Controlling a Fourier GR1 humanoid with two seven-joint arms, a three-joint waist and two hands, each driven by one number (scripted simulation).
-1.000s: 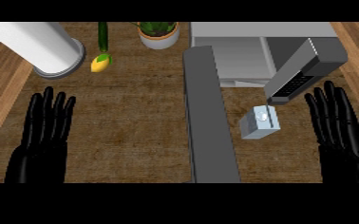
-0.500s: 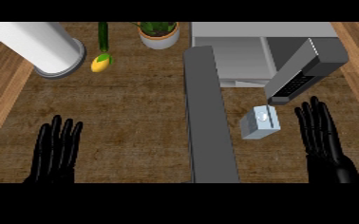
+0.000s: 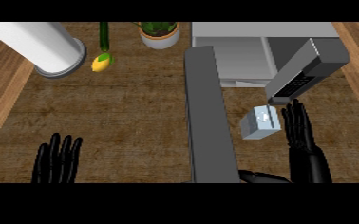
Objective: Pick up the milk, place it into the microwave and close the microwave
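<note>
Aiming to wrap the small pale-grey milk carton (image 3: pixel 258 125), I held my right hand (image 3: pixel 312 161) with straight, released fingers (image 3: pixel 299 123), the carton just left of them; my left hand (image 3: pixel 56 161) rested open.

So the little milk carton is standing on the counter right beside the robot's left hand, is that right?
Not quite: the head view shows the milk carton standing on the counter beside the right hand, not the left hand.
</note>
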